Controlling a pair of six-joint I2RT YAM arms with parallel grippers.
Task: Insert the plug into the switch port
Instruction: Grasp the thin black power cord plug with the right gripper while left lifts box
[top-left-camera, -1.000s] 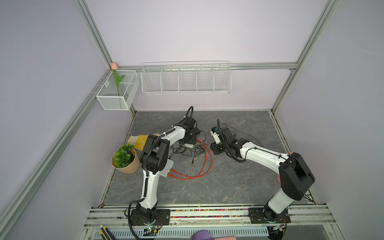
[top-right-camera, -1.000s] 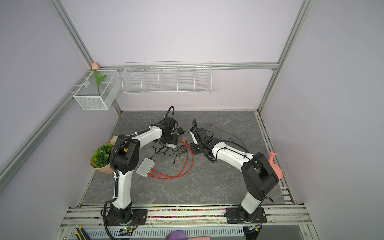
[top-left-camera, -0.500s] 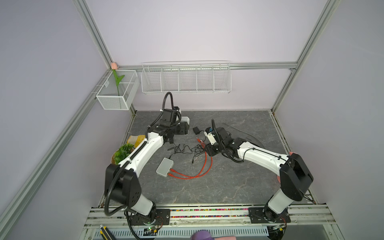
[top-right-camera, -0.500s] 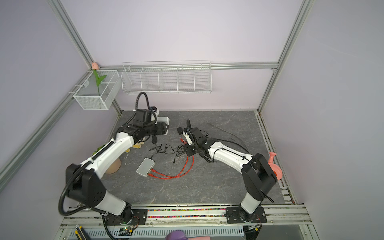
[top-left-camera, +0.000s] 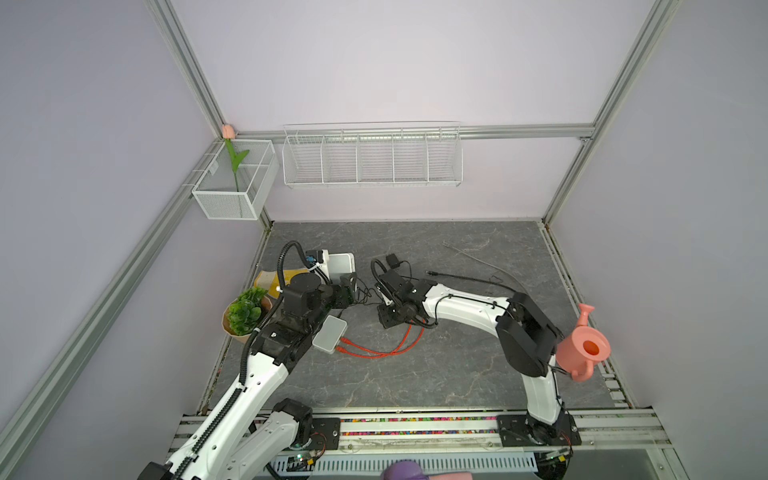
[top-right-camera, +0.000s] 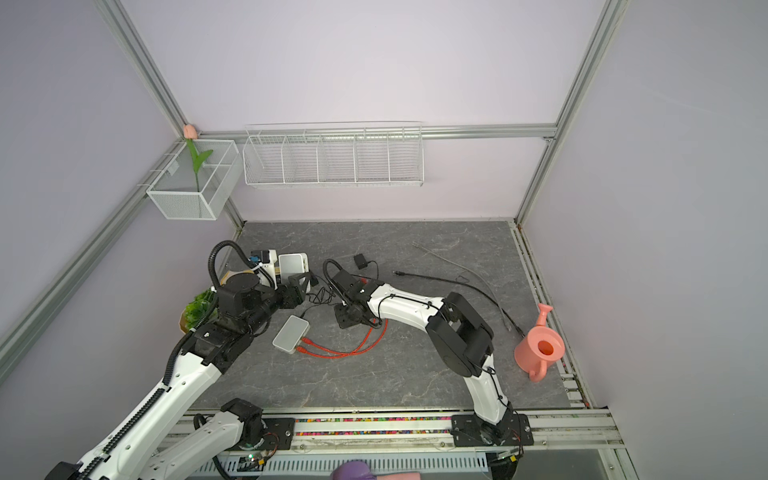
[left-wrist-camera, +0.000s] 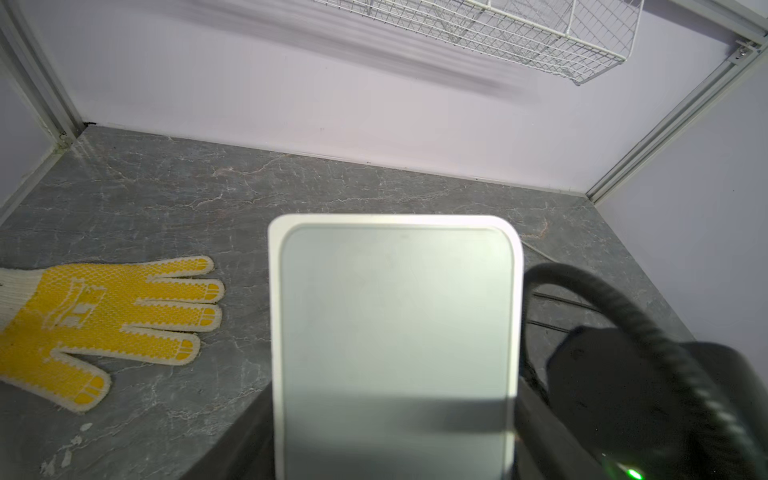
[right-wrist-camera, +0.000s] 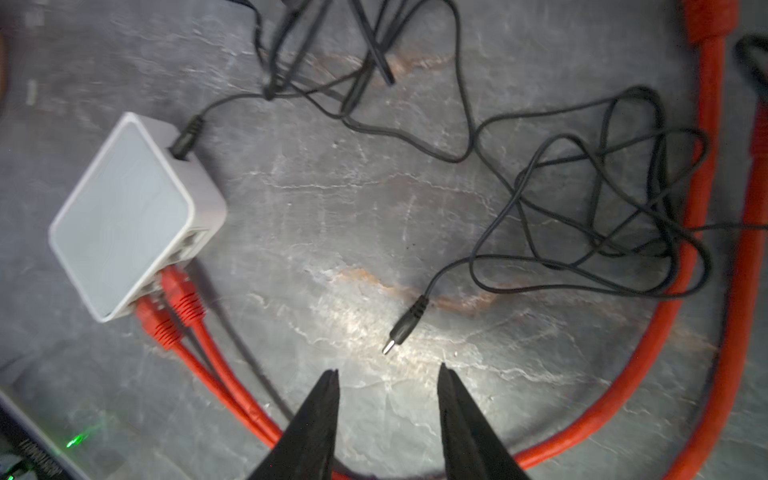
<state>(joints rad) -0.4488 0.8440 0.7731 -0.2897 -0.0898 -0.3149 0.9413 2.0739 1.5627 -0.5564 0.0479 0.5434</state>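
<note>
Two switches are in view. The white switch (left-wrist-camera: 395, 332) is clamped in the left gripper (top-left-camera: 347, 284) and held clear of the table (top-left-camera: 457, 374), left of centre in both top views. In the left wrist view its flat face fills the middle of the picture and hides the fingers.

The grey switch (right-wrist-camera: 124, 216) lies flat on the table, just below the held unit in both top views and beside the left arm. Two red cables (right-wrist-camera: 183, 307) are seated in adjacent ports on one side. A black lead (right-wrist-camera: 187, 133) enters a neighbouring side.

The plug (right-wrist-camera: 401, 328) is a small black barrel connector on a thin black cable (right-wrist-camera: 582, 187). It lies loose on the table, well apart from the grey switch and seated in no port. Its cable lies in tangled loops, ringed by a red cable.

The right gripper (right-wrist-camera: 387, 369) is released, with its jaws spread and empty. It points down at the table, and its tips are just short of the plug's metal end. Whether the tips touch the table cannot be told. In both top views it sits near mid-frame, right of the grey switch.

A yellow glove (left-wrist-camera: 95, 324) lies flat on the table near a potted plant (top-left-camera: 245, 311) at the left table edge. A pink watering can (top-left-camera: 582, 349) stands at the right edge.
</note>
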